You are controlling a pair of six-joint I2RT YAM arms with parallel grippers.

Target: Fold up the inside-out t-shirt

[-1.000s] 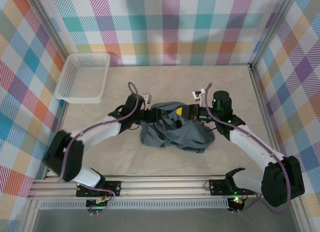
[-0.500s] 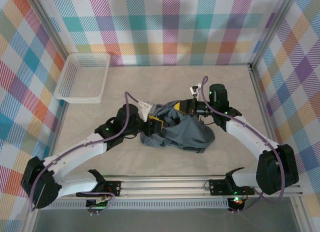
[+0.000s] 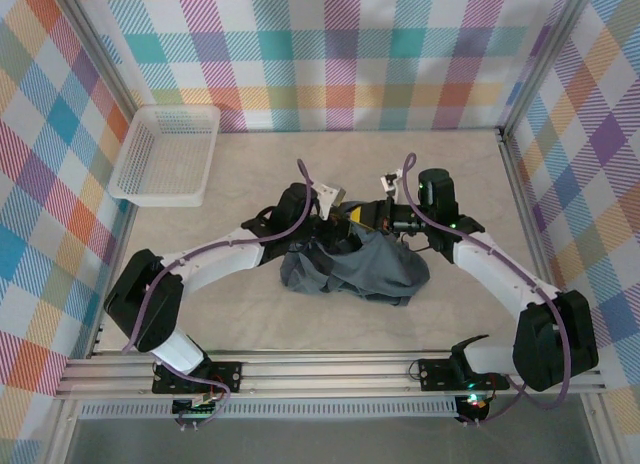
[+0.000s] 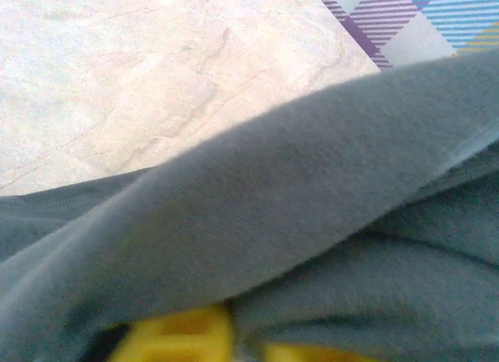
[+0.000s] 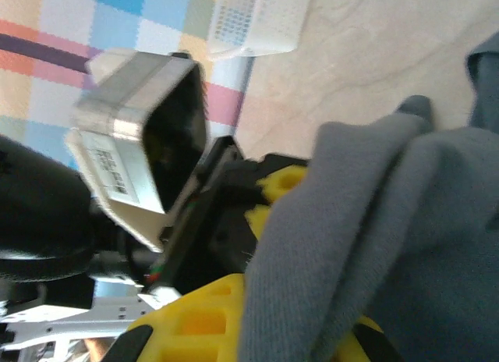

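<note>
Dark slate-grey soft-fabric t-shirt [image 3: 350,269] lies bunched mid-table [image 3: 250,304]. Left gripper [image 3: 338,224] and right gripper [image 3: 358,218] are both clamped on cloth at its far edge, close together. Judged light and limp, so it will sag; seamed hem or shoulder corners look the best holds.

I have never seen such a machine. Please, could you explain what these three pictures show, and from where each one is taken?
It is a robot with two arms at a table. The wide picture looks down from above; the other two come from a camera on each wrist. A crumpled grey t-shirt lies in the middle, and a white basket stands at the far left. The left hand and the right hand meet at the t-shirt's far edge, both shut on it.
</note>
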